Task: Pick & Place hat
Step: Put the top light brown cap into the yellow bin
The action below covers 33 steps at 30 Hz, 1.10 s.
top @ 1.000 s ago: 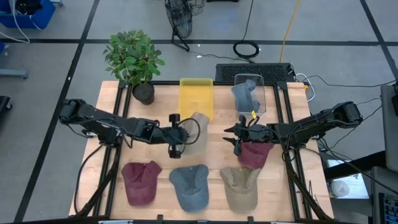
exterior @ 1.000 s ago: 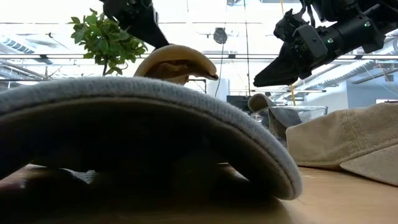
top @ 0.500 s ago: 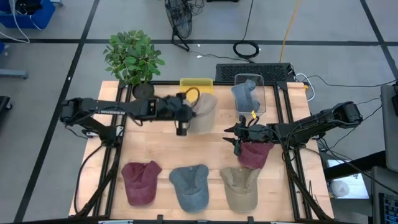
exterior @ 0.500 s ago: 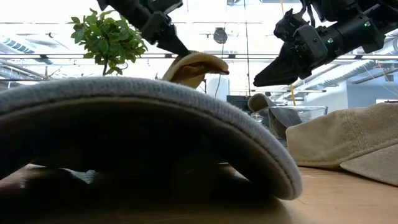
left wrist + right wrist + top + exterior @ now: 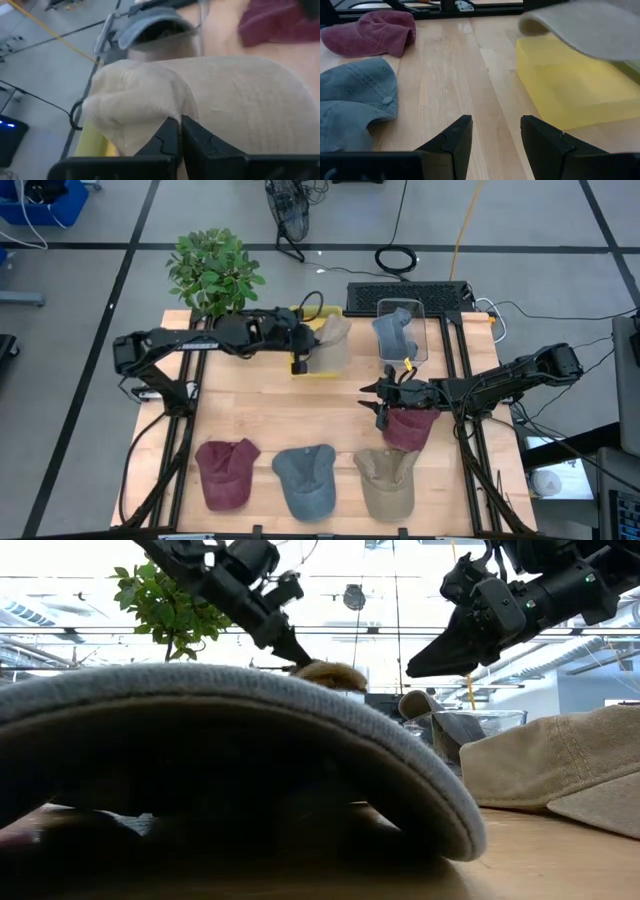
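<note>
Left pincer point(image 5: 299, 363) grasping tan hat point(image 5: 330, 343) over yellow bin point(image 5: 318, 314), grey hat point(image 5: 393, 333) in clear bin point(image 5: 421, 317)

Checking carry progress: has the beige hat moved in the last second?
Yes. The beige hat, held by the left end effector, moved from mid-table to over the yellow bin.

A potted plant point(image 5: 215, 275) stands at the table's point(image 5: 260, 410) far-left corner.
</note>
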Each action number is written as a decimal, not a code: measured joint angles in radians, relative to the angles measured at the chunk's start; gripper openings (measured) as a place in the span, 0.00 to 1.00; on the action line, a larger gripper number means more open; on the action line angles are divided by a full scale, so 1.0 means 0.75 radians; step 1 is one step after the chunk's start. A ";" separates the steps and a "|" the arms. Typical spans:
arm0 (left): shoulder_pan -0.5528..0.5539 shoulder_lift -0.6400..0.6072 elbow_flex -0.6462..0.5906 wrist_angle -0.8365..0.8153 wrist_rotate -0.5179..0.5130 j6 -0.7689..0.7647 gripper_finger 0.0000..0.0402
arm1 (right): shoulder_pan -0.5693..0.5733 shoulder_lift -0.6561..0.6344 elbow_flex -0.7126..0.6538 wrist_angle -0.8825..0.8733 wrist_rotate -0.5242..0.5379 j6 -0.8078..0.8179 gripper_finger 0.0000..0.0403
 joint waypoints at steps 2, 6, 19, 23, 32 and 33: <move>0.018 0.053 0.000 0.016 0.008 0.004 0.04 | 0.000 0.000 0.000 0.003 0.000 0.001 0.38; 0.059 0.146 -0.001 0.018 0.009 0.014 0.02 | 0.001 0.000 0.000 -0.004 0.000 0.000 0.38; 0.100 0.153 -0.002 -0.042 -0.094 0.030 0.05 | 0.000 0.000 0.000 -0.018 0.000 0.002 0.38; 0.100 0.097 -0.002 -0.080 -0.117 0.029 0.03 | 0.000 0.000 0.000 -0.019 0.000 0.011 0.38; 0.100 0.125 -0.001 -0.144 -0.100 0.011 0.05 | 0.000 0.000 0.000 -0.018 0.000 0.017 0.38; 0.101 0.134 -0.002 -0.150 -0.100 0.008 0.04 | 0.000 0.000 0.000 -0.018 0.000 0.017 0.38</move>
